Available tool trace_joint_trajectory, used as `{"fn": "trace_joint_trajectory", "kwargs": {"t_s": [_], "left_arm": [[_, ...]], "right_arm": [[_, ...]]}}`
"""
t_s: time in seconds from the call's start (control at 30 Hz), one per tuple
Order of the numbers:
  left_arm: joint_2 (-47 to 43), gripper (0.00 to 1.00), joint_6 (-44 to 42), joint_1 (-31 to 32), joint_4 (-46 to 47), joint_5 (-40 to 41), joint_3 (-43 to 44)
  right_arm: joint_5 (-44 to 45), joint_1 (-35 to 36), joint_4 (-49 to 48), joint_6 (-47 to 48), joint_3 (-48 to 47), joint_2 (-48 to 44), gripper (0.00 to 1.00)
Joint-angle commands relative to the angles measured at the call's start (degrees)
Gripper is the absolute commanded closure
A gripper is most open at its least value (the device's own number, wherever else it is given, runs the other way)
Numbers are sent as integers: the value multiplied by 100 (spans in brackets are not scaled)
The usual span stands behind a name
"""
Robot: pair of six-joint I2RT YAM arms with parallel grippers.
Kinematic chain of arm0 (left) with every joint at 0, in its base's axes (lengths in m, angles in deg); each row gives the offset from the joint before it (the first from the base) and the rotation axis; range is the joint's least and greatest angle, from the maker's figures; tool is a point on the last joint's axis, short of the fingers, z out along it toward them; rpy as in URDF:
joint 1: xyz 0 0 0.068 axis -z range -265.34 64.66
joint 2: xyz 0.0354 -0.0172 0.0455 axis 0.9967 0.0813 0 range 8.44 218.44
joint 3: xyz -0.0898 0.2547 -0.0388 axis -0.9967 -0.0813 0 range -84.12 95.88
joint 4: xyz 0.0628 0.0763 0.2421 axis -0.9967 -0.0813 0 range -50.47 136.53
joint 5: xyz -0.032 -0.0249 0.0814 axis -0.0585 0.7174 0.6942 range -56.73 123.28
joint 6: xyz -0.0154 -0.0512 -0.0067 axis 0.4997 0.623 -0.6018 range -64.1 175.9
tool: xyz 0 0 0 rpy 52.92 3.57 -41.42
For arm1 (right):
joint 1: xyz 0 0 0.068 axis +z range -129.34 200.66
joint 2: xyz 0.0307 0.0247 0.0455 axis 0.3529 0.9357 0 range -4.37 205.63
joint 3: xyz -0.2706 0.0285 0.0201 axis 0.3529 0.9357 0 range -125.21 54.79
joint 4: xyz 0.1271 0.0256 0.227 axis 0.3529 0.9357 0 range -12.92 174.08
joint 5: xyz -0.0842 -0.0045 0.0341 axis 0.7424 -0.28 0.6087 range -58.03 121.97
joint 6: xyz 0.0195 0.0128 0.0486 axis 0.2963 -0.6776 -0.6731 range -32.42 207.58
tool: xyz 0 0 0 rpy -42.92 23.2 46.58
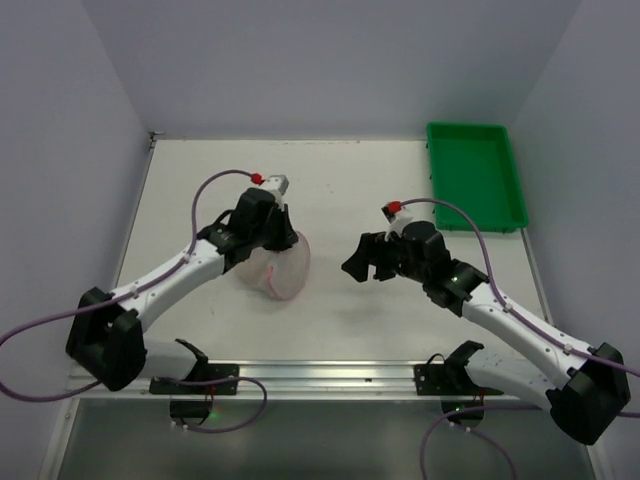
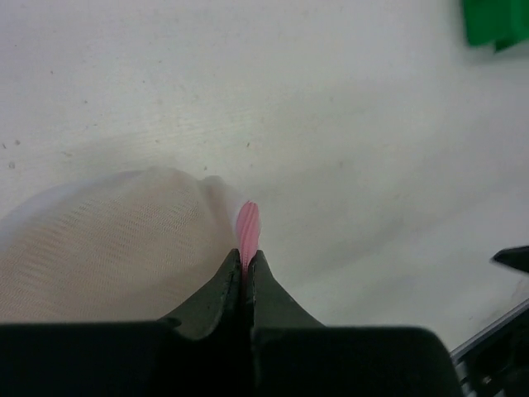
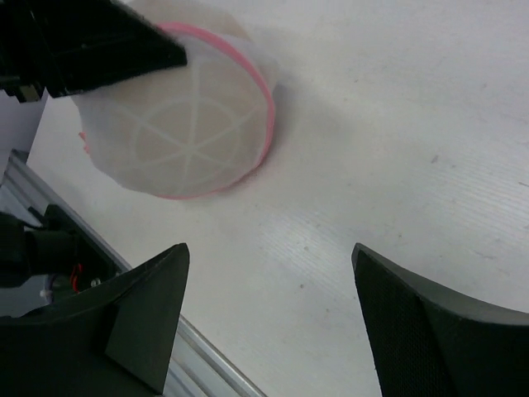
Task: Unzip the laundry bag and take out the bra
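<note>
We see the laundry bag (image 1: 280, 268) lying on the counter (image 1: 350, 190), left of centre. Its round mesh face is turned toward the right gripper (image 3: 269, 265). Our left gripper (image 2: 245, 266) is clamped tight on the bag's pink zip edge (image 2: 247, 227). The right gripper hangs near the bag with its jaws spread wide, holding nothing. A green tray (image 1: 475, 180) sits at the far right corner.

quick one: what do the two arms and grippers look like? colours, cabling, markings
Left arm and right arm: white link shells, black joints and bases. Left gripper and right gripper: black, wedge-shaped fingers. A lilac cable loops along each arm to a red-capped plug at the wrist. No legible markings.
</note>
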Motion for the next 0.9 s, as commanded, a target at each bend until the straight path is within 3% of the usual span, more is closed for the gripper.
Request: {"fn": "trace_joint_trajectory", "kwargs": {"t_s": [0.0, 0.03, 0.13, 0.23, 0.4, 0.63, 0.87], "left_arm": [[-913, 100, 2463, 43, 1903, 914, -1261], [-1021, 100, 2998, 52, 2410, 1046, -1458], [-1215, 100, 3756, 43, 2801, 1415, -1907], [-1347, 100, 4223, 43, 3284, 1486, -2189], [-1636, 100, 4672, 60, 3303, 2118, -2277], [-1962, 100, 5358, 69, 3373, 2664, -2576], [-2295, 100, 5762, 139, 3426, 2787, -2699]], "right_arm": [[-223, 450, -631, -142, -329, 368, 20], [-232, 712, -675, -177, -469, 621, 20], [-661, 1039, -1087, -432, -541, 1140, 21], [-856, 1189, -1475, -564, -576, 1519, 21], [-1023, 1251, -1704, -635, -532, 1846, 24], [-479, 1602, -1265, -503, -901, 1916, 46], [-346, 1708, -2245, -608, -700, 2127, 55]]}}
